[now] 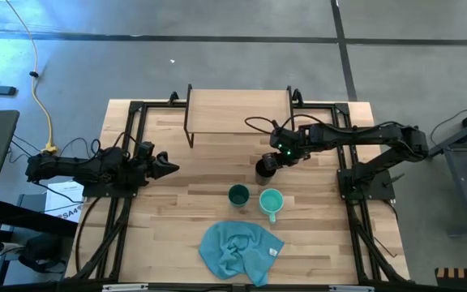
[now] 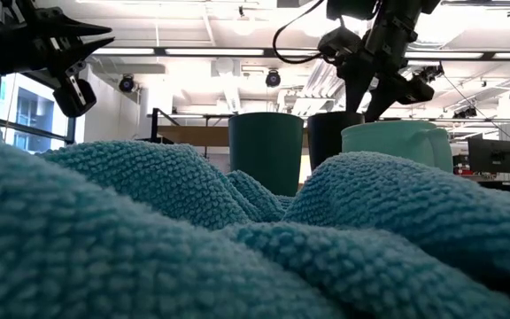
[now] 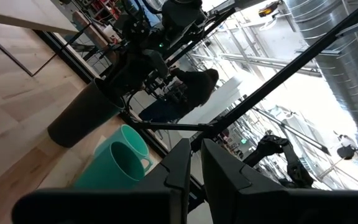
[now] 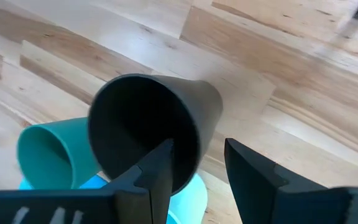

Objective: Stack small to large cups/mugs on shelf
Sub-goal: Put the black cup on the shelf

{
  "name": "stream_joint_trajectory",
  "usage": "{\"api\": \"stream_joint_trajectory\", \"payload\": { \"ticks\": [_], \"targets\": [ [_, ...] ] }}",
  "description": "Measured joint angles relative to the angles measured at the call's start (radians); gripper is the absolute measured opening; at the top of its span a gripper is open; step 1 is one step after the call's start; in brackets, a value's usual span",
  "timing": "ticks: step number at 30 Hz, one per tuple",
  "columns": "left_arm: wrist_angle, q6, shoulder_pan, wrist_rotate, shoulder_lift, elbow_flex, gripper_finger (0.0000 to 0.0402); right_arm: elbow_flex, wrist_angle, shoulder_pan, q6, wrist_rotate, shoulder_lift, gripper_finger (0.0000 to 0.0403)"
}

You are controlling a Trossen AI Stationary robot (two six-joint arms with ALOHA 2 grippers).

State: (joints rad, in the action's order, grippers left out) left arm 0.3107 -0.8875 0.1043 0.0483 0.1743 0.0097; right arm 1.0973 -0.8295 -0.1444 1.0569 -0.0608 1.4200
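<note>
Nearest you, at the table's near edge, the blue cloth (image 1: 240,251) lies crumpled; in the low view it fills the foreground (image 2: 193,239).

Just beyond it stand two of your cups side by side: the dark teal cup (image 1: 238,195) on the left and the light turquoise mug (image 1: 271,200) on the right, its handle pointing toward the cloth. They sit close together, but they do not touch.

A little farther in, and slightly right of the teal cup, is the tall black cup (image 1: 265,168). Your right gripper (image 1: 276,159) is at its rim: the right wrist view shows one finger inside the cup's mouth and the other outside its wall (image 4: 160,134), spread with the wall between them. Whether the fingers actually press on the wall you cannot tell.

The shelf (image 1: 239,112) stands at the far edge of the table, its board bare, well apart from all three cups.

Your left gripper (image 1: 165,168) waits off to the left side of the table, fingers drawn together on nothing, pointing toward the cups.
</note>
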Motion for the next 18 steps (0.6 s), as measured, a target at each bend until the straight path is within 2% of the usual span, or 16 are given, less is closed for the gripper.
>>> {"api": "stream_joint_trajectory", "payload": {
  "ticks": [18],
  "targets": [
    [0.0, 0.0, 0.0, -0.001, 0.0, 0.0, 0.003, 0.0, 0.012, 0.001, 0.0, 0.0, 0.0, 0.0133]
  ]
}}
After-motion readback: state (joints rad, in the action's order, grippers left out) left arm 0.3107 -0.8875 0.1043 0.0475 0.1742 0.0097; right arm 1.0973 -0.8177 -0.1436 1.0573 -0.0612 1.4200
